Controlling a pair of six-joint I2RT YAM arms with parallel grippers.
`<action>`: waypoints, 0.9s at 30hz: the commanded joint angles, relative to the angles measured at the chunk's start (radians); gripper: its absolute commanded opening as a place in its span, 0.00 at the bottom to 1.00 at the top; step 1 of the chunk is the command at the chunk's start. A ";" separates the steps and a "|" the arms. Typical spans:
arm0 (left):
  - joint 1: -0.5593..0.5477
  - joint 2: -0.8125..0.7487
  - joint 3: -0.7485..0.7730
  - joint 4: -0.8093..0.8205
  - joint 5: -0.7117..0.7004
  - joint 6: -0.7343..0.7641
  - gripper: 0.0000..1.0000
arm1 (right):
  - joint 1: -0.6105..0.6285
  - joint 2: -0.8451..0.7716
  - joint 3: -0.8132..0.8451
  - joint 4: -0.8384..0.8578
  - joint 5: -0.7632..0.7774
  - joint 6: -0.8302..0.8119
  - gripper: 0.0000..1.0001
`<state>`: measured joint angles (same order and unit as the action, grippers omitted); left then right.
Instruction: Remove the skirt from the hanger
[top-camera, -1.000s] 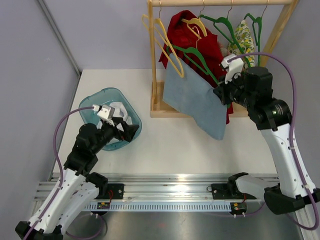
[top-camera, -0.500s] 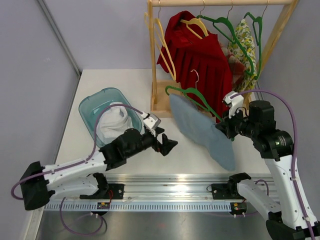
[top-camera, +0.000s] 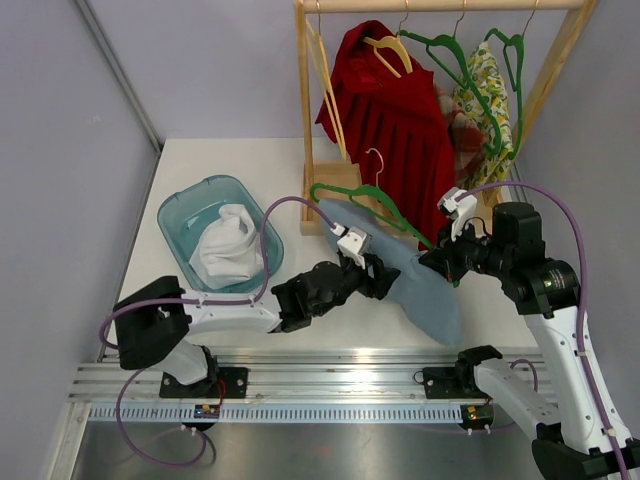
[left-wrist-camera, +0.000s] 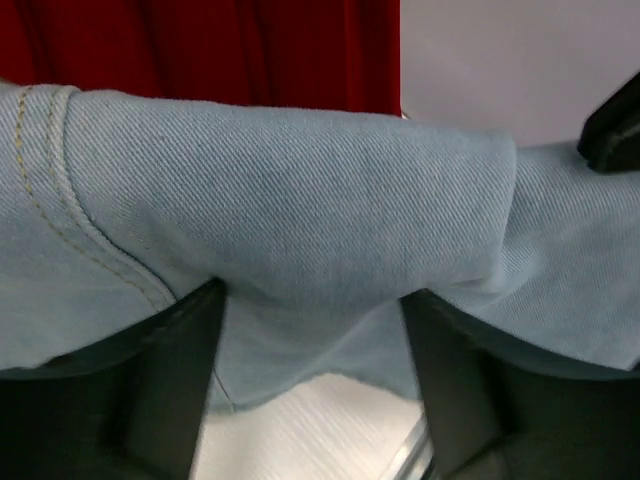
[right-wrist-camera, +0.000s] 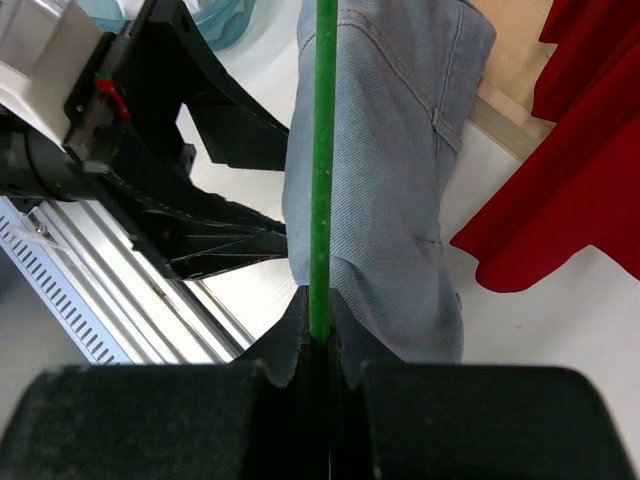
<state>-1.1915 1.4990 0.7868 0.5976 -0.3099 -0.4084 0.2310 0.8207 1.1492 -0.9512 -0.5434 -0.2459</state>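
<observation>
Top external — white cloth (top-camera: 228, 248) in teal basin (top-camera: 185, 212); skirt (top-camera: 425, 290) outside.

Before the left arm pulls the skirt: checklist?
1. Right tool shut on hanger: ok.
2. Hanger off the rack: ok.
3. Skirt sits within left tool: ok.
4. Left tool shut on skirt: not ok, jaws apart.
5. How skirt is fixed to hanger: cannot tell.
</observation>
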 joint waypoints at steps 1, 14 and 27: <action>-0.002 0.050 0.066 0.177 -0.074 0.009 0.59 | -0.007 -0.012 0.017 0.124 -0.085 0.016 0.00; 0.001 -0.224 0.034 -0.115 0.109 0.111 0.00 | -0.033 0.004 -0.008 0.176 0.204 0.013 0.00; 0.003 -0.805 0.012 -0.533 0.094 0.206 0.00 | -0.056 0.066 -0.034 0.233 0.247 -0.001 0.00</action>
<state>-1.1831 0.7944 0.7742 0.0463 -0.2127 -0.2367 0.2100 0.8738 1.1210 -0.8188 -0.4496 -0.2306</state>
